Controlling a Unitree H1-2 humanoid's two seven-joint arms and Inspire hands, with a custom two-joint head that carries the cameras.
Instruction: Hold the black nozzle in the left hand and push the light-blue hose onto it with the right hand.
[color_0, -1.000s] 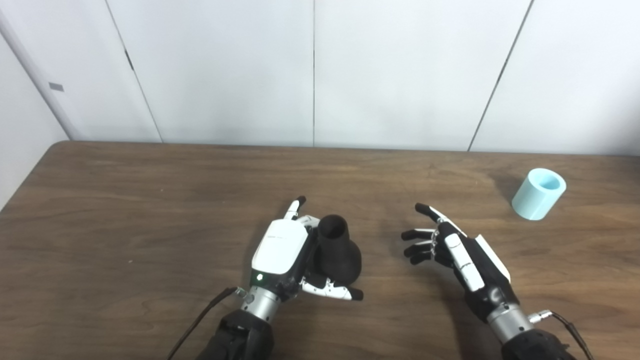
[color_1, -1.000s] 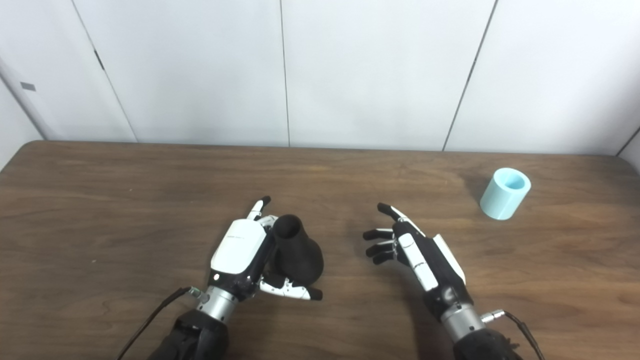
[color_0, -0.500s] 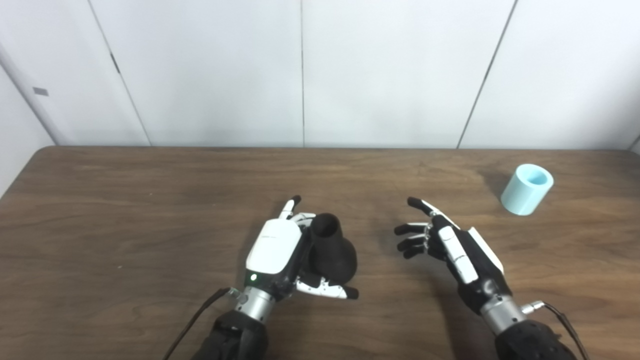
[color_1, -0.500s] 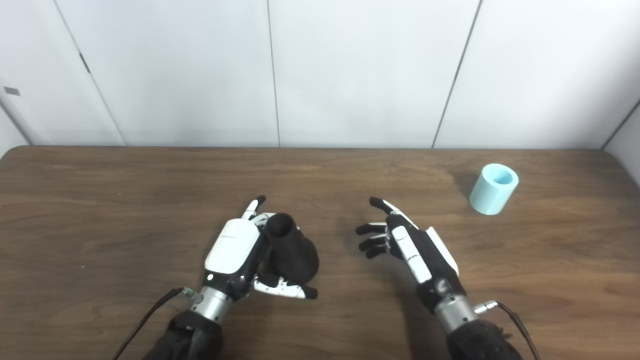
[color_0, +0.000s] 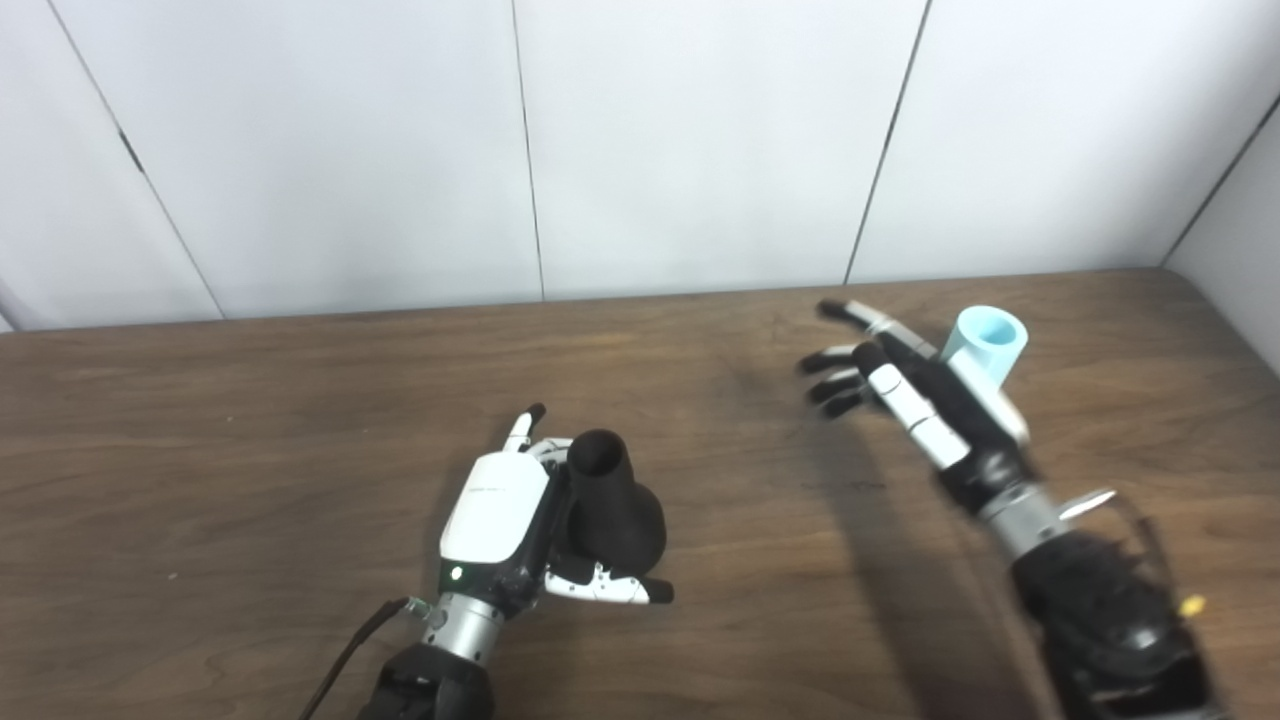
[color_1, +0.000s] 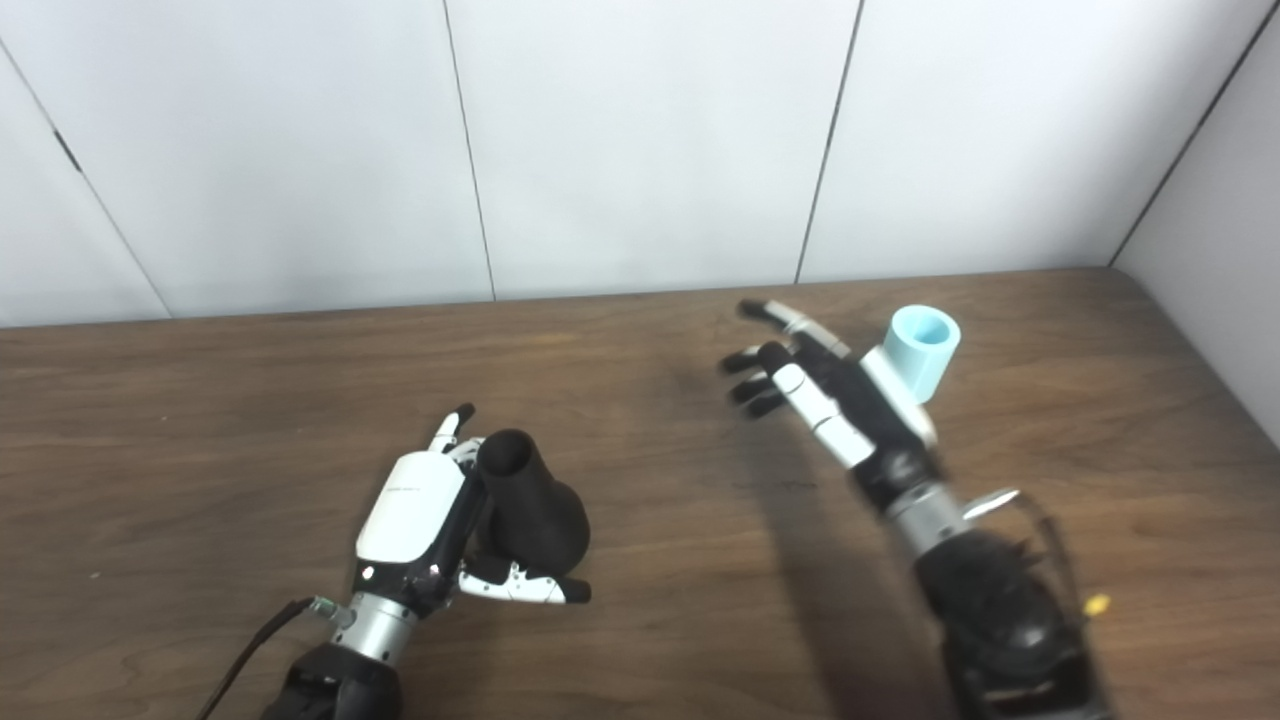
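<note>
- Nozzle (color_0: 612, 500) sat upright in the left hand (color_0: 500, 510), low on the surface (color_0: 250, 420).
- Right hand (color_1: 835, 405) was spread wide (empty) just beside the hose (color_1: 922, 352), far right.

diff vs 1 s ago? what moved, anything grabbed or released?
Camera panned right. The right robot hand reached forward and right, from mid-table to just beside the light-blue hose, fingers spread, nothing grasped yet. The left robot hand stays closed on the black nozzle; hose unmoved on the table.

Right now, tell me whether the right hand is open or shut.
Open: the right hand has its fingers spread and holds nothing, beside the light-blue hose.
</note>
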